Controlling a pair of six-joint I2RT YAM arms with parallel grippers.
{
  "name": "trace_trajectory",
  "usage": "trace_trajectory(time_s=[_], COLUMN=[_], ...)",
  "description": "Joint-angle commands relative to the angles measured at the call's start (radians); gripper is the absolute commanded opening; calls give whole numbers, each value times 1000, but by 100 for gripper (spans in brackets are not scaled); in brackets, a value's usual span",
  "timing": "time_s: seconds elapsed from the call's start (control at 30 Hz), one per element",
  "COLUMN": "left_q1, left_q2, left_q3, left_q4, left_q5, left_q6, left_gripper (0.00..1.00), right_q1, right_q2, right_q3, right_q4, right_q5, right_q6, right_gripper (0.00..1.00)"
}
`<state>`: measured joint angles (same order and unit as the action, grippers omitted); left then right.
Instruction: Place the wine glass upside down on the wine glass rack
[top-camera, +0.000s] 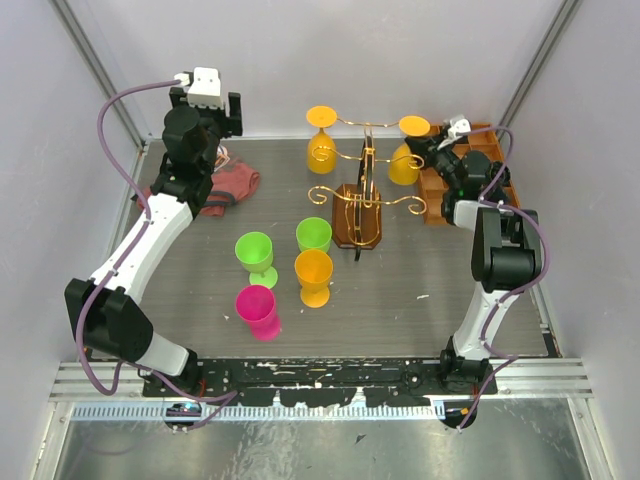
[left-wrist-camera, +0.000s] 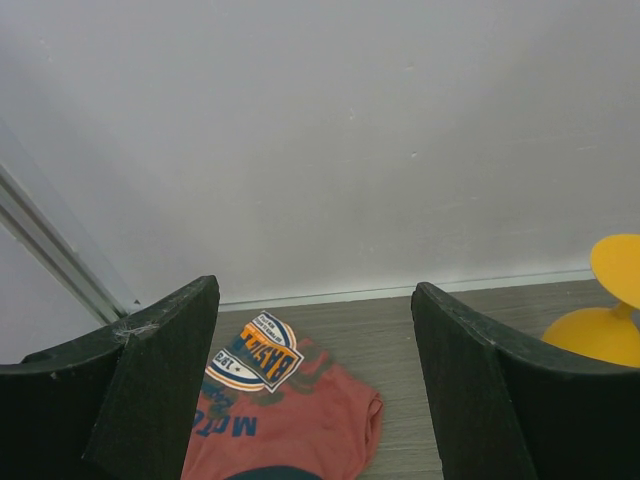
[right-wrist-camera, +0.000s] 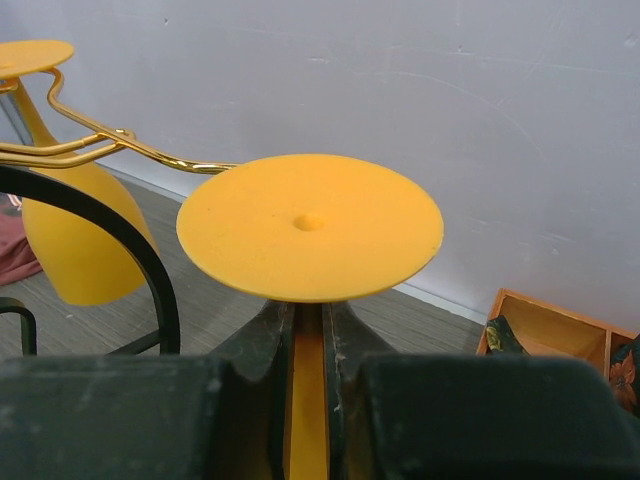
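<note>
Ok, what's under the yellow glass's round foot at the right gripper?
The stem of the wine glass, pinched in the right gripper. In the wrist view the gripper covers the bowl; from above, the bowl hangs beside the wine glass rack.

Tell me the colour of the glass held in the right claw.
The wine glass is orange-yellow, seen best in the right wrist view.

From above and behind me, the top camera looks down over the whole worktop (top-camera: 420, 300) to the far wall (top-camera: 400, 60). My left wrist camera, far left, faces that wall low between the left jaws, near a shirt (left-wrist-camera: 300, 420). My right wrist camera, far right, sits right up against the wine glass (right-wrist-camera: 310, 225). Both wrist views catch the second yellow glass (left-wrist-camera: 612, 325).
</note>
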<state>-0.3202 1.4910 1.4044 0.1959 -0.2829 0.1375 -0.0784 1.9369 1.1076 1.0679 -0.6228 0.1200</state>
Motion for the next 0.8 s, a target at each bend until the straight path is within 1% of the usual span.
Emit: trace_trajectory(time_s=[0.0, 0.1, 0.23, 0.3, 0.47, 0.53, 0.6, 0.77], left_q1=[7, 8, 9, 10, 13, 15, 17, 32], left_q2=[2, 3, -3, -6, -10, -10, -11, -18], left_q3=[-8, -8, -17, -20, -22, -19, -14, 5], left_q4=[16, 17, 16, 16, 16, 14, 7, -40], left_q5=[5, 8, 9, 8, 9, 8, 8, 10], left_q6=[11, 11, 12, 12, 11, 10, 3, -23], left_gripper=[85, 85, 86, 87, 87, 89, 92, 93], right_q1=[23, 36, 40, 41, 32, 19, 2, -34], right_q2=[-69, -72, -86, -97, -122, -126, -131, -170], right_q3=[-7, -4, -12, -24, -74, -90, -104, -146], right_q4=[10, 3, -3, -10, 0, 19, 38, 40], right_q5=[-29, -29, -19, -5, 44, 52, 56, 73], right_q6=[-48, -52, -53, -60, -65, -47, -23, -17], right_gripper=[1, 1, 8, 16, 43, 49, 52, 55])
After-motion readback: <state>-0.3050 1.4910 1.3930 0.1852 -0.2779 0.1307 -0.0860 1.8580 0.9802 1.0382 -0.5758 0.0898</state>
